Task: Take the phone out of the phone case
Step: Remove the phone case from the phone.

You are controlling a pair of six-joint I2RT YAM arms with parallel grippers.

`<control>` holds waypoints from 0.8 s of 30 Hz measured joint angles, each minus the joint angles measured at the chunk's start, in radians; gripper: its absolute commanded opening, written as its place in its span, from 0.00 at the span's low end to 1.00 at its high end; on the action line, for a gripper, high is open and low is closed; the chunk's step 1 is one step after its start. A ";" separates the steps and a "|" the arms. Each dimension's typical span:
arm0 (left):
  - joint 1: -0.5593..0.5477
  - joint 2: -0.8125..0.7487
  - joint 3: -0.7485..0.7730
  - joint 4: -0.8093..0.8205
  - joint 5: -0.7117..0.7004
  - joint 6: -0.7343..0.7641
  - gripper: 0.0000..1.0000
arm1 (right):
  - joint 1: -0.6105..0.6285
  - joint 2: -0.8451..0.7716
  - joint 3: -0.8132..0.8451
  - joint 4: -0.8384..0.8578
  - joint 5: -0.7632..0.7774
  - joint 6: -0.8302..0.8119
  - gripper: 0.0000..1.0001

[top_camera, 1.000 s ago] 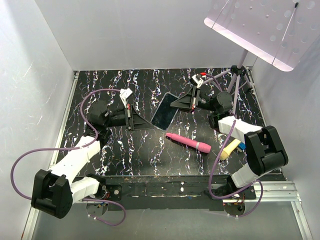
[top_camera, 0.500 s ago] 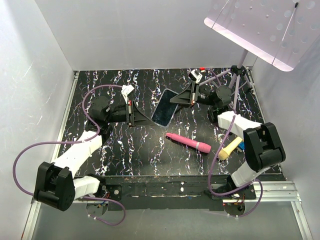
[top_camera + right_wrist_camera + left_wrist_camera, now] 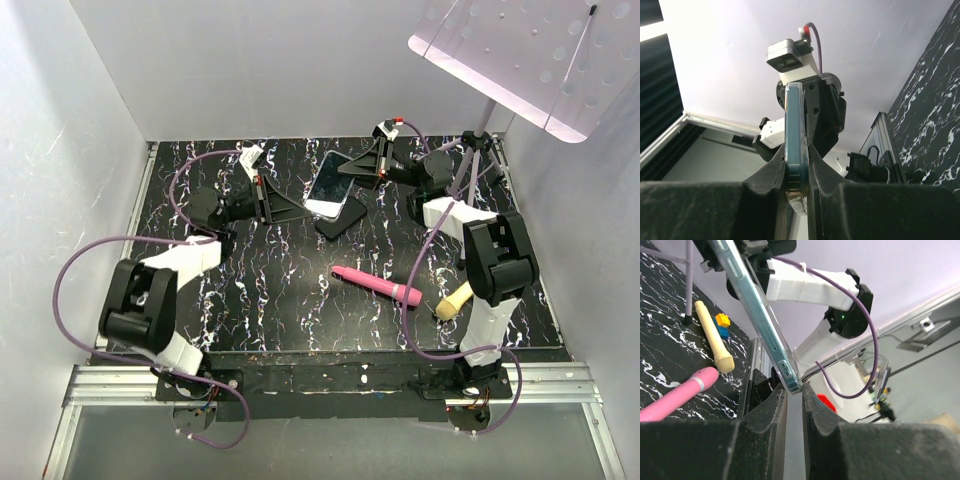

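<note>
Heads up, the phone [image 3: 330,185] isn't out of the case [image 3: 767,337] yet. The whole thing is up in the air at the back of the table [image 3: 250,290], between your two arms. The right gripper [image 3: 797,161] is clamped across its edge, one finger per face, solid bite imo. The left gripper [image 3: 794,395] is nearly closed on just one bottom corner. It looks pinched, but only by the very tips.

What can go wrong, afaict:
- That corner bite is tiny, so if you pull hard the left probably pops off and nothing peels.
- The right squeezes phone and case together, so a pull might just twist the lot w/o freeing the lip.
- If either grip lets go, it drops on the spare black phone [image 3: 340,218] right under it.
</note>
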 measured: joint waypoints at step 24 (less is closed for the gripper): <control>0.035 0.158 0.030 0.280 -0.181 -0.351 0.00 | 0.027 0.185 0.234 -0.022 0.163 0.063 0.01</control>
